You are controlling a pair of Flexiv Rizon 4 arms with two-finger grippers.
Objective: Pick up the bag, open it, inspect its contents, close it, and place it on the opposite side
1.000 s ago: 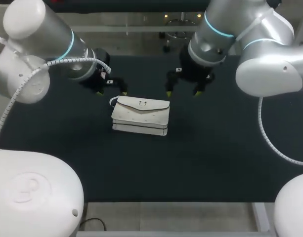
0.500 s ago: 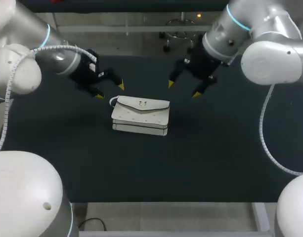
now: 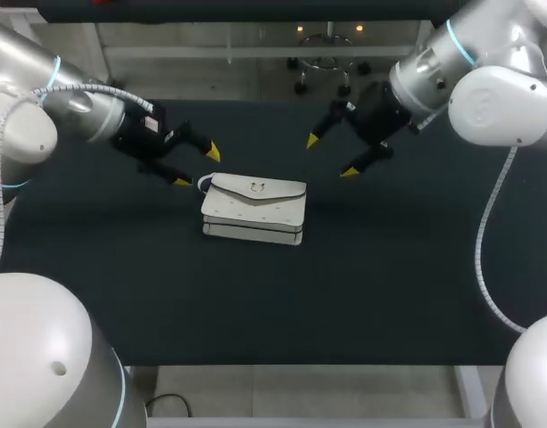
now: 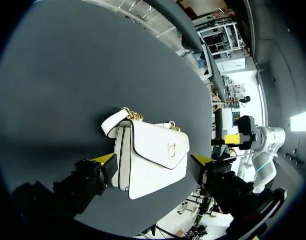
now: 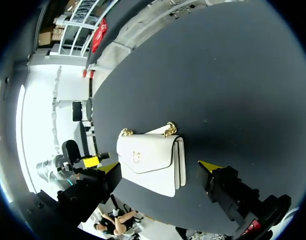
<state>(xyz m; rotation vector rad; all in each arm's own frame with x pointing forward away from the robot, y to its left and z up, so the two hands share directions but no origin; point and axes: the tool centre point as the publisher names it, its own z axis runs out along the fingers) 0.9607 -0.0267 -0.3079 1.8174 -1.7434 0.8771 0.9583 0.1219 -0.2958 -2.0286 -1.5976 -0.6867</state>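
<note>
- Bag (image 3: 253,210) is down on the dark bench (image 3: 389,267), sitting between my two end effectors. Neither one has hold of it.
- It's white, the front flap is shut, and a small gold ring clasp (image 3: 257,187) sits in the middle of the flap.
- Any lettering on that clasp is too small for me to read, and I can't pick out a label on the body.
- Left end effector (image 3: 197,168) has its jaws spread wide with nothing between the yellow tips.
- It's just beside the bag's strap end. The nearer fingertip (image 3: 181,182) is close to the white strap loop (image 3: 203,184), and I can't tell whether they touch.
- From the left wrist camera the bag lies straight ahead of that end effector, lined up with the gap between its fingers. Gold chain links (image 4: 134,115) show along its far top edge.
- Right end effector (image 3: 331,156) is also spread wide and holding nothing.
- It sits off the bag's other far corner, near it but clearly apart from it.
- From the right wrist camera the bag is again ahead of the open fingers, flap and clasp facing the lens. The side folds (image 5: 179,162) are on show at one end.
</note>
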